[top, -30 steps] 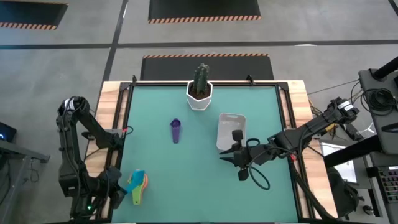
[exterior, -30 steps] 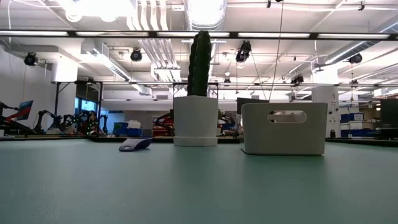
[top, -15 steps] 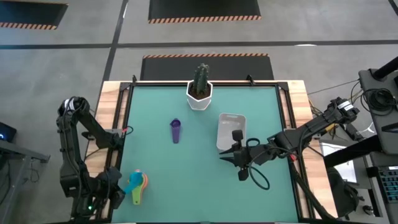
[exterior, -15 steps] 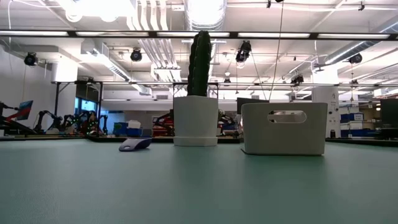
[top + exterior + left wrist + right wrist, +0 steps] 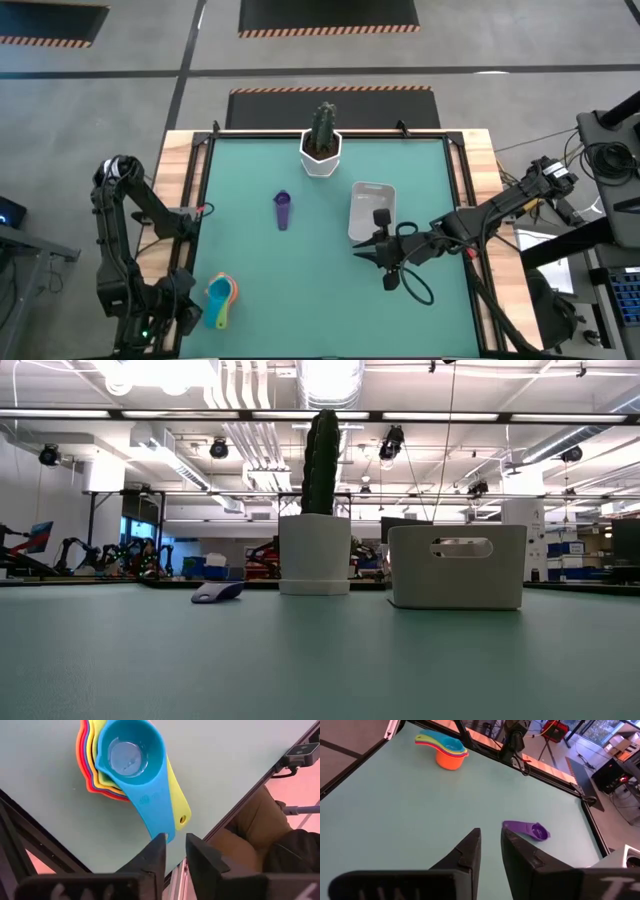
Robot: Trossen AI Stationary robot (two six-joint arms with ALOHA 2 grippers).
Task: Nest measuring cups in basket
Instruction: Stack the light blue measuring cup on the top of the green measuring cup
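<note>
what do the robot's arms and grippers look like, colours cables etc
Both arms are black and jointed. The right gripper trails a looping black cable. The left gripper has two flat, dark, wedge-shaped fingers; the right one's look the same in its wrist view.

nested stack of measuring cups (image 5: 221, 296) shifted slightly from 0.5 s ago, now lying beside left gripper (image 5: 188, 318)

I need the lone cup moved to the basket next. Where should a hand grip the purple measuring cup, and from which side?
Grip the purple measuring cup across its flat handle, probably from straight above. It lies alone on the mat, bowl toward the far edge and handle pointing toward the near edge, with free space on both sides. The right hand, beside the basket, looks nearer than the left hand.
</note>
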